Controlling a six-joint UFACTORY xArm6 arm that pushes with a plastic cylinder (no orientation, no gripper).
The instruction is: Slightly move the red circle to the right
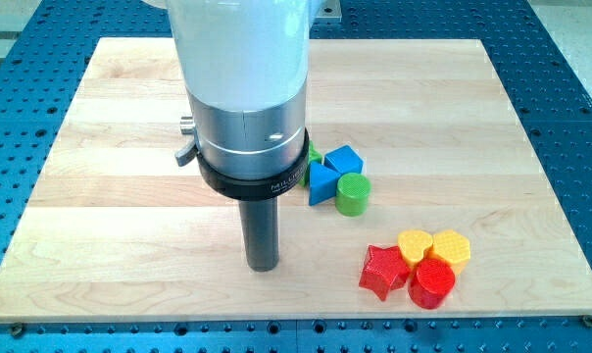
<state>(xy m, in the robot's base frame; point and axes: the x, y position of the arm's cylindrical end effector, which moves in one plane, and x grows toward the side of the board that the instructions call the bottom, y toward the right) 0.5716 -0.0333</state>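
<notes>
Camera view shows my tip resting on the bare board, well to the view's left of every block. It is a plain dark rod end with no fingers to spread or pinch, and it touches nothing but the wood.

Nearest to it, up and toward the view's right, sits a tight group: a green cylinder, a blue triangular block, a blue cube, and a sliver of another green block mostly hidden behind the arm.

Farther right, near the view's bottom, lies a second cluster. The red circle is at its lower right, touching the red star on its left side and sitting just below a yellow block and a yellow hexagon.

Judging by look, the red circle is a small, rigid plastic puck, light and hard, likely to slide easily on the smooth wood and to roll off a glancing push because of its round wall. It cannot be held, only shoved, so contact belongs on its left wall, dead centre. That wall is blocked by the star, so the tip would probably need to enter the gap from below, or the star will travel too.

Some lettering runs along the black collar above the rod; it seems to begin "MILLI", but the rest is too small to read.
</notes>
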